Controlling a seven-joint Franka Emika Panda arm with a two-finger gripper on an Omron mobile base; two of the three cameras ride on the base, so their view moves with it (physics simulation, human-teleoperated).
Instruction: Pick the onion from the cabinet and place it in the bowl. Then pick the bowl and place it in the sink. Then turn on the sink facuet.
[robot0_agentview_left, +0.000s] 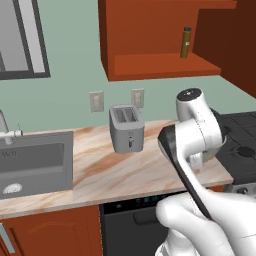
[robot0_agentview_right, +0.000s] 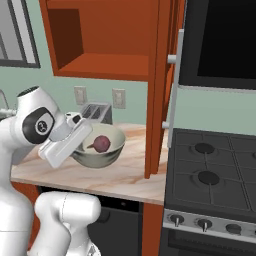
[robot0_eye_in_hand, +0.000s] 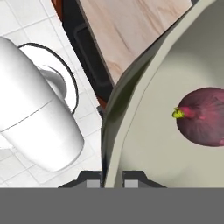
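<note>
One onion (robot0_agentview_right: 102, 143) lies in the bowl (robot0_agentview_right: 111, 153).

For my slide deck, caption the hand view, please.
Tool pinching the rim of the bowl, onion resting inside.

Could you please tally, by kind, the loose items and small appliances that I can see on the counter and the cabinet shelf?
Bowl: 1
Onion (lying inside the bowl): 1
Toaster: 1
Bottle (upright on the cabinet shelf): 1
Total: 4
</note>
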